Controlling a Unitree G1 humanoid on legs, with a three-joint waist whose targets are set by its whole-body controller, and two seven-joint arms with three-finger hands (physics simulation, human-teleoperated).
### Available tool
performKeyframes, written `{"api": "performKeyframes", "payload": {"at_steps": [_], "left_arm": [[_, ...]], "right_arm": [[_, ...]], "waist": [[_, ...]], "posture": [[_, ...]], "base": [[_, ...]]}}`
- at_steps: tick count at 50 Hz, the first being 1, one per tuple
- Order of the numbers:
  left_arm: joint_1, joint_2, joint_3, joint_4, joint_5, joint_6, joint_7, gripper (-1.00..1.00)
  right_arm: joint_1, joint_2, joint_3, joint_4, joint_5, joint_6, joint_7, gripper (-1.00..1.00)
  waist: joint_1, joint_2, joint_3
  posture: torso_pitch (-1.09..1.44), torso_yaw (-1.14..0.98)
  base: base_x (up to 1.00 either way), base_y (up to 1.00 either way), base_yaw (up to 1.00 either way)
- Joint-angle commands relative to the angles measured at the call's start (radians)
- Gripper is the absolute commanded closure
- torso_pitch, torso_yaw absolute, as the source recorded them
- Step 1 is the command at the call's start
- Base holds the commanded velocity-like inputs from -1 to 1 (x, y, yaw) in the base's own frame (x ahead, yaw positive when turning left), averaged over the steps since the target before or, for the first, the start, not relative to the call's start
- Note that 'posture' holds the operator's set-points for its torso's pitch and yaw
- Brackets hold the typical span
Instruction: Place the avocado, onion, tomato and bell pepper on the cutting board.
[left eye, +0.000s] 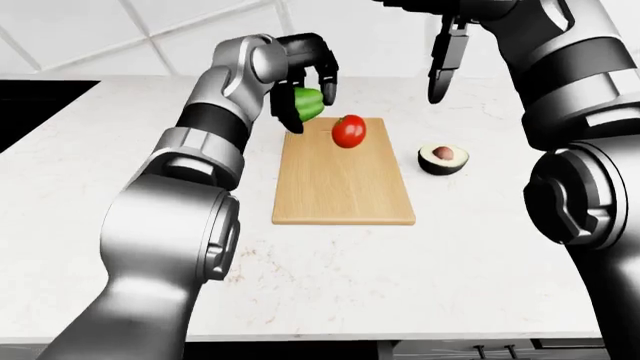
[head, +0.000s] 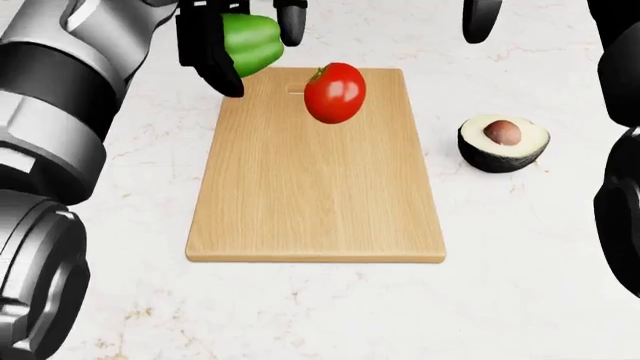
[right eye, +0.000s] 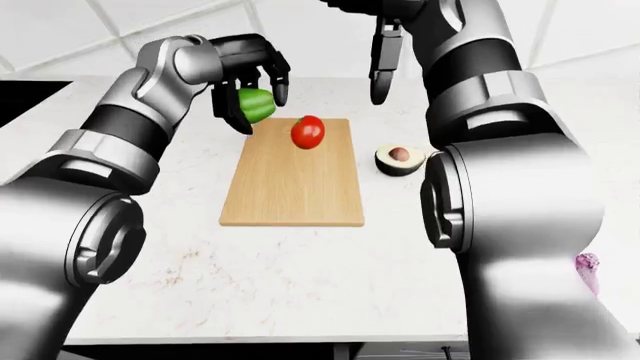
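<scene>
Holding the green bell pepper (head: 250, 41) between its dark fingers, the left hand (left eye: 305, 75) stands at the top-left corner of the cutting board (head: 315, 195), as the head view shows it. The fingers close round the pepper, and the pepper appears to be above the counter (left eye: 480, 247) just beside the board's edge, not yet on the wood; whether it touches anything below cannot be told.

The tomato (head: 334, 91) is over the upper part of the board, near its top edge and just to the right of the pepper. The halved avocado (head: 503, 142) lies on the counter to the right of the board, cut face up, clearly apart from it. A small purple thing (right eye: 588, 268), possibly the onion, shows at the right edge of the right-eye view, far to the right of the board and half hidden by the robot's arm.

The right hand (left eye: 445, 64) hangs above the counter beyond the board's top-right corner, its fingers pointing down with nothing between them.

The step in hand seems to be the placing of the pepper. The next move probably asks for carrying it a little toward the board's middle, lowering it and then opening the fingers, without pushing the tomato, which may roll.
</scene>
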Motion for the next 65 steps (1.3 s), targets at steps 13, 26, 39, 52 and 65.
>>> {"api": "performKeyframes", "payload": {"at_steps": [13, 26, 39, 52, 65], "left_arm": [[-0.043, -0.019, 0.008, -0.023, -0.01, 0.07, 0.072, 1.0], [-0.002, -0.046, 0.014, -0.007, -0.012, 0.102, 0.141, 1.0], [0.006, -0.06, 0.018, -0.004, -0.006, 0.111, 0.156, 0.93], [0.01, -0.067, 0.01, 0.001, 0.034, 0.178, 0.226, 1.0], [0.006, -0.089, 0.038, -0.001, -0.001, 0.157, 0.239, 0.91]], "right_arm": [[-0.054, -0.026, -0.009, -0.039, 0.002, -0.003, -0.015, -1.0], [-0.064, -0.051, -0.013, -0.04, -0.002, -0.004, -0.008, -1.0], [-0.064, -0.059, -0.016, -0.04, -0.003, -0.004, -0.005, -1.0], [-0.063, -0.064, -0.018, -0.04, -0.002, -0.003, -0.004, -1.0], [-0.064, -0.069, -0.018, -0.04, -0.003, -0.003, -0.004, -1.0]], "waist": [[0.0, -0.003, -0.038], [0.001, -0.005, -0.04], [0.001, -0.008, -0.04], [0.0, -0.007, -0.042], [0.001, -0.01, -0.041]], "posture": [[0.0, 0.0], [0.0, 0.0], [0.0, 0.0], [0.0, 0.0], [0.0, 0.0]], "base": [[0.0, 0.0, 0.0], [0.0, 0.0, 0.0], [0.0, 0.0, 0.0], [0.0, 0.0, 0.0], [0.0, 0.0, 0.0]]}}
